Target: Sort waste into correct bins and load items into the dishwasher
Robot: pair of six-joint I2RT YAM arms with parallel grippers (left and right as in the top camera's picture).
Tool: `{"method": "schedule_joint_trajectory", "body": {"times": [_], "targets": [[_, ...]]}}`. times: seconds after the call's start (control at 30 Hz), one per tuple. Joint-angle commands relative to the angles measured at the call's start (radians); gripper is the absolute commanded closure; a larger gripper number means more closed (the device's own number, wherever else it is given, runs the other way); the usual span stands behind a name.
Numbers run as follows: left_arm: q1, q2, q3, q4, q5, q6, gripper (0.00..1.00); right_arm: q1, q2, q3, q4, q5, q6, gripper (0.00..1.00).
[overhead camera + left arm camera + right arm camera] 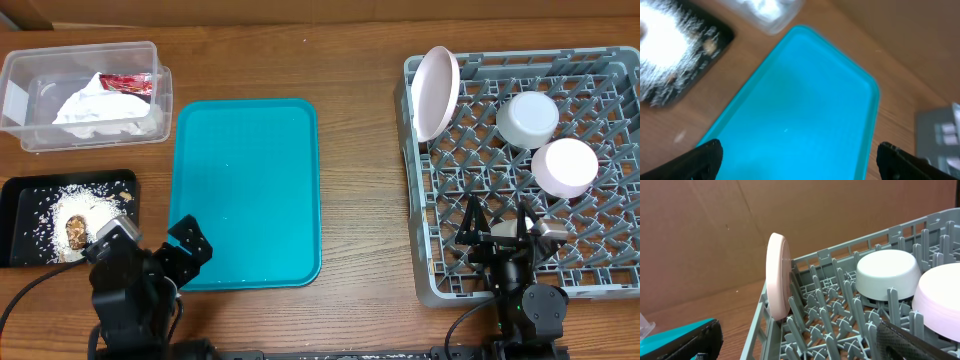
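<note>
The crumpled white napkin (100, 108) and the red foil wrapper (127, 83) lie in the clear tub (30, 70). Rice scraps (75, 200) and a brown lump (76, 232) lie in the black tray (20, 190). In the grey dish rack (610, 65), the large plate (436, 92) stands on edge at the far left. Two bowls sit upside down. No wooden stick is in view. My left gripper (150, 242) is open and empty at the teal tray's near left corner. My right gripper (500, 225) is open and empty over the rack's front.
The teal serving tray (248, 190) lies bare in the middle and fills the left wrist view (800, 100). That view also shows the black tray (720, 35) and the tub's corner (772, 12). The right wrist view shows the plate (778, 275), the bowls (887, 272) and the rack pegs.
</note>
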Motion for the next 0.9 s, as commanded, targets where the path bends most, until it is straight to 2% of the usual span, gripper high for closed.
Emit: {"method": "schedule_joint_trajectory", "body": {"times": [0.0,0.27,0.43,0.67,0.87], "targets": [[-0.036,-0.067,-0.068,0.08,0.09,0.179,0.0,-0.003,-0.012,-0.01,0.004,-0.002,-0.004,0.0],[-0.063,-0.168,-0.376,0.484,0.299,0.182,0.0,-0.003,-0.012,-0.01,0.004,-0.002,-0.004,0.0],[-0.063,-0.24,-0.551,0.685,0.359,0.181,0.0,-0.003,-0.012,-0.01,0.004,-0.002,-0.004,0.0],[-0.063,-0.355,-0.64,0.755,0.332,0.187,0.0,-0.003,-0.012,-0.01,0.004,-0.002,-0.004,0.0],[-0.064,-0.409,-0.643,0.769,0.235,0.189,0.0,-0.003,-0.012,-0.01,0.004,-0.002,-0.004,0.0]]}}
